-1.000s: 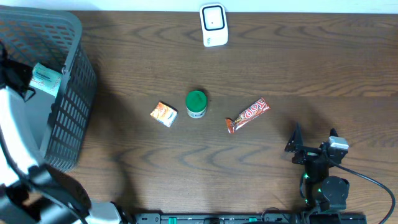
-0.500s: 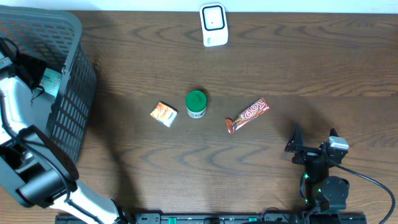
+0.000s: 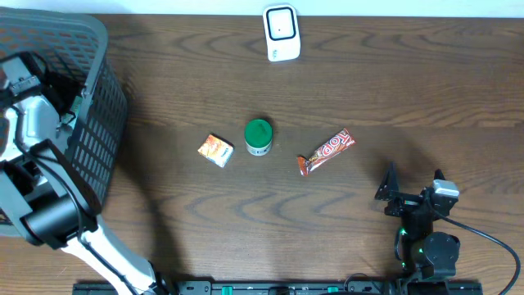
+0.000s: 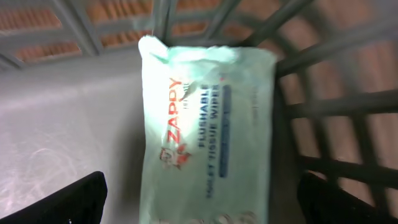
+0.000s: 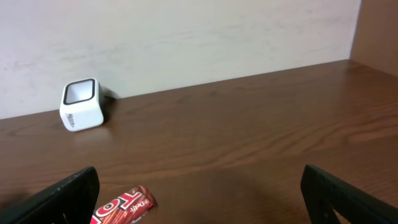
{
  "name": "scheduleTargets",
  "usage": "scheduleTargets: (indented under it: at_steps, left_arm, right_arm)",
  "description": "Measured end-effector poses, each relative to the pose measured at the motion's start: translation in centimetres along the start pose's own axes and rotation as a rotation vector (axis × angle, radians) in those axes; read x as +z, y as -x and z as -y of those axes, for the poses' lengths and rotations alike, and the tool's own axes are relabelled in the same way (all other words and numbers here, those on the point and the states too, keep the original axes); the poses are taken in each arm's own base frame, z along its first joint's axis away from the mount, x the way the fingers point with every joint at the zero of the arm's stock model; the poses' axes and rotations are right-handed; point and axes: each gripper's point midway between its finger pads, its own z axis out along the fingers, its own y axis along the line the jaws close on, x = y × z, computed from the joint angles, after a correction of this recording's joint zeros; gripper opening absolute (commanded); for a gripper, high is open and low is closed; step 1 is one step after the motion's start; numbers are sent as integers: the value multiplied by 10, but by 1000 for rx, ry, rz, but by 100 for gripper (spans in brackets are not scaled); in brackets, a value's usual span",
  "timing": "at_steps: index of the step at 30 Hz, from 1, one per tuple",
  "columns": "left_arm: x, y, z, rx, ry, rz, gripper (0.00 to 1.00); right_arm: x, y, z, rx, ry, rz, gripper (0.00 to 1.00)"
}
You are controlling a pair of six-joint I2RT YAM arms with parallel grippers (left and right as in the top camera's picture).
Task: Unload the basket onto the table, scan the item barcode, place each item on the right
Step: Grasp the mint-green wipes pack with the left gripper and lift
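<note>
Your dark wooden surface (image 3: 393,90) runs back to a pale wall (image 5: 186,37), the white scanner (image 3: 281,33) at its far edge, while the wipes pack (image 4: 205,124) lies loose in the grey basket (image 3: 102,115) before your parted left jaws, and your right jaws stand apart, empty.

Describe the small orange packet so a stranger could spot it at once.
On the wooden table, right of the grey basket, three small items lie in a row. The orange packet is the leftmost, beside the green-lidded tub. It alone is squarish and orange; the chocolate bar at the far end is long and red.
</note>
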Motion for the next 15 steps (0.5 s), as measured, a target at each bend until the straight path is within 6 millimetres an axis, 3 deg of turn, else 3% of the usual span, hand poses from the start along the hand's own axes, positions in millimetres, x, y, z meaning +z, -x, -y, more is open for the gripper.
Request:
scheduleTargets:
  at_steps: [15]
  left_arm:
    - [14,-1,0,-4,-5,6,98]
  right_arm:
    - [0,0,0,0,0,0,99]
